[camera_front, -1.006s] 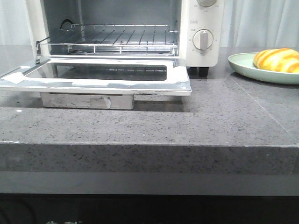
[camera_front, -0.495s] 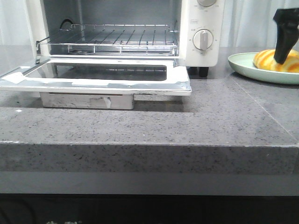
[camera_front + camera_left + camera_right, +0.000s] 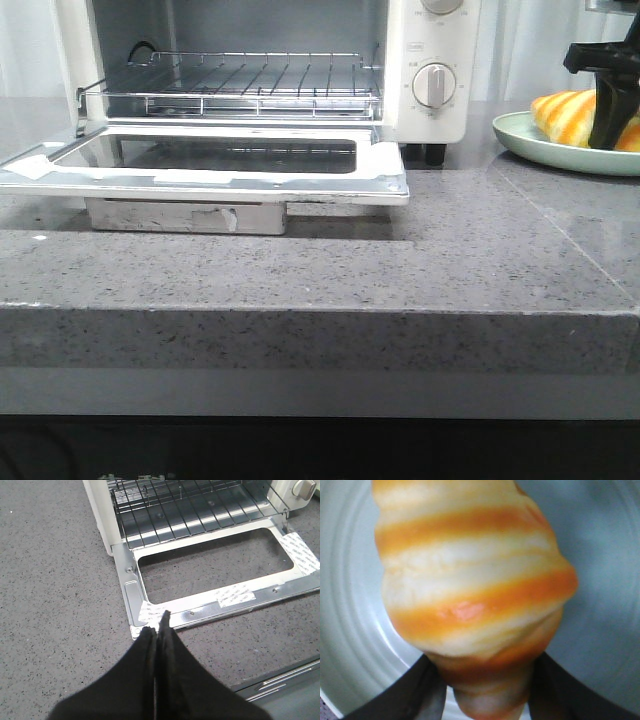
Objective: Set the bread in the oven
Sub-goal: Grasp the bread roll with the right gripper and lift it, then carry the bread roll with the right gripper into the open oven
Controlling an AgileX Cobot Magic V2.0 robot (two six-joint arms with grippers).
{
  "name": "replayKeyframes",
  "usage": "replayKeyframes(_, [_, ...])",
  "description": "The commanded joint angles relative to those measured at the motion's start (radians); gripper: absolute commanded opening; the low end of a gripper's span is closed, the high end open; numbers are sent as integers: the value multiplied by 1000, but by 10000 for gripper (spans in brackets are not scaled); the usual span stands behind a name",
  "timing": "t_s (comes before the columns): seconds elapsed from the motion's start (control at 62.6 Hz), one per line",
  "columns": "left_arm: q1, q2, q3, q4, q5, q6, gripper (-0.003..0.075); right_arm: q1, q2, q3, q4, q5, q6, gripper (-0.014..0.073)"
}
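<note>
Bread [image 3: 470,595] sits on plate [image 3: 350,630], right pincer [image 3: 485,690] astride; oven [image 3: 240,90] empty.

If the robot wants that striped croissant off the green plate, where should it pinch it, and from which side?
Across its narrow tapered end, coming down from above. The croissant lies flat on the plate, whose raised rim blocks a sideways approach. The body bulges wide at the middle, but the end narrows enough to fit between the fingers. The right gripper already straddles that end, one finger on each side.
</note>
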Motion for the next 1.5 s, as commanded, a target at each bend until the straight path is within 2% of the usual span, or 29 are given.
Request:
replayKeyframes(0.0, [3, -4, -23, 17, -62, -11, -18, -1, -77, -37, -5, -6, -14, 59])
replayKeyframes(0.192, [3, -4, -23, 17, -62, -11, -18, -1, -159, -37, 43, 15, -8, 55])
replayKeyframes(0.463, [3, -4, -23, 17, -62, -11, -18, 0, -299, -19, 173, 176, -6, 55])
replayKeyframes(0.83, [3, -4, -23, 17, -62, -11, -18, 88, -690, 388, 242, -15, -4, 55])
replayKeyframes(0.958, [3, -4, -23, 17, -62, -11, -18, 170, -775, 463, 252, -2, -10, 55])
replayKeyframes(1.149, [3, -4, -23, 17, -62, -11, -18, 385, -804, 477, 279, 13, 28, 55])
replayKeyframes(1.341, [3, -4, -23, 17, -62, -11, -18, 609, -752, 471, 275, -91, 144, 55])
replayKeyframes(1.484, [3, -4, -23, 17, -62, -11, -18, 684, -657, 409, 256, -115, 198, 55])
